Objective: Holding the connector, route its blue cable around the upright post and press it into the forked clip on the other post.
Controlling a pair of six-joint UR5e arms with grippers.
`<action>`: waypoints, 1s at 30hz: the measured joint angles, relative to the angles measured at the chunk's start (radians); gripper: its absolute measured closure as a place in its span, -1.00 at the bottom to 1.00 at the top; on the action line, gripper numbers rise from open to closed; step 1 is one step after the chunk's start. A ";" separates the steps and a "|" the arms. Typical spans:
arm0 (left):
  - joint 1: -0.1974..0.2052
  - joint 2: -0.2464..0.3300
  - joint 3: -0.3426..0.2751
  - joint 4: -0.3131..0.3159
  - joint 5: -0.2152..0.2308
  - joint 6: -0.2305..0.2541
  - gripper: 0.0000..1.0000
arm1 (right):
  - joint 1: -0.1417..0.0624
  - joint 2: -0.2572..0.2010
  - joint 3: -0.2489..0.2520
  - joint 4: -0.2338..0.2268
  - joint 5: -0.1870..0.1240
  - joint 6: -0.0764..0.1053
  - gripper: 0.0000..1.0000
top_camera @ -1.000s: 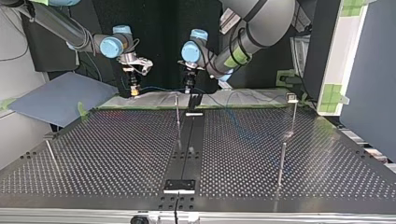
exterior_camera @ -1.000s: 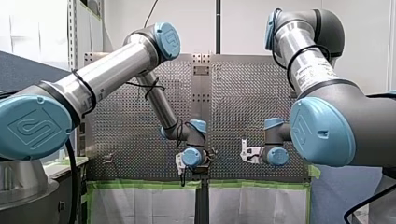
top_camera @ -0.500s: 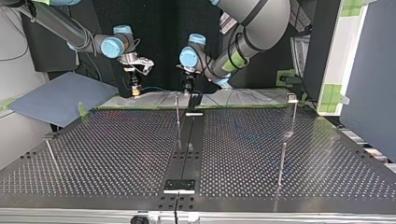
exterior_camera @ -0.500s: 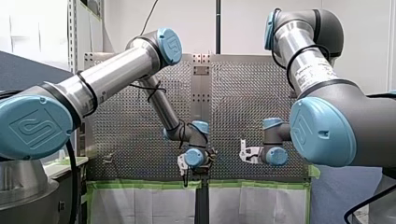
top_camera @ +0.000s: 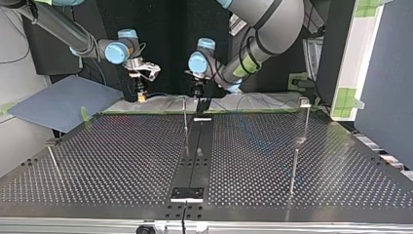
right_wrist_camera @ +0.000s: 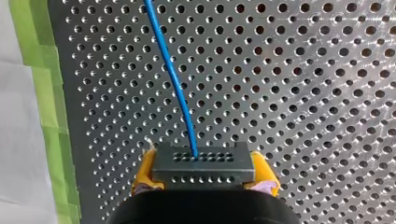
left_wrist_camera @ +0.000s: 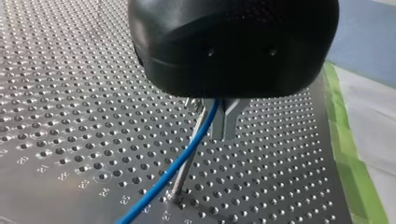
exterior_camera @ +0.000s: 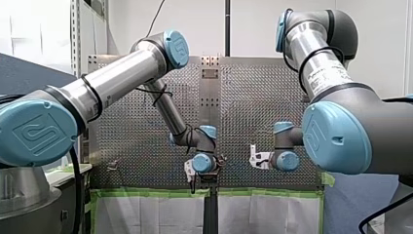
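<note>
My right gripper (right_wrist_camera: 204, 173) clamps its yellow pads shut on the black connector (right_wrist_camera: 204, 161), with the blue cable (right_wrist_camera: 175, 88) passing beside the upright post (left_wrist_camera: 184, 170) under my left gripper (left_wrist_camera: 223, 122), whose grip is unclear; best to sweep wide around the post with light tension.

A bright blue cable (right_wrist_camera: 175, 84), a dark grey connector (right_wrist_camera: 203, 175) dotted with rows of tiny holes, yellow pads (right_wrist_camera: 145, 169) on my right gripper (right_wrist_camera: 204, 163), a silver table (right_wrist_camera: 303, 93) patterned all over with a regular grid of dark holes, green tape (right_wrist_camera: 44, 93) along its edge, and silver arms (exterior_camera: 122, 73) with pale blue caps.
</note>
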 joint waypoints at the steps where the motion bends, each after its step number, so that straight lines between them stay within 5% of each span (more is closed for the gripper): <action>1: 0.002 0.000 0.002 0.000 0.002 -0.001 0.96 | 0.000 0.000 -0.003 0.003 0.000 0.000 1.00; 30: 0.040 -0.038 0.039 -0.028 0.048 -0.021 0.96 | -0.006 0.000 -0.036 0.022 0.001 -0.004 1.00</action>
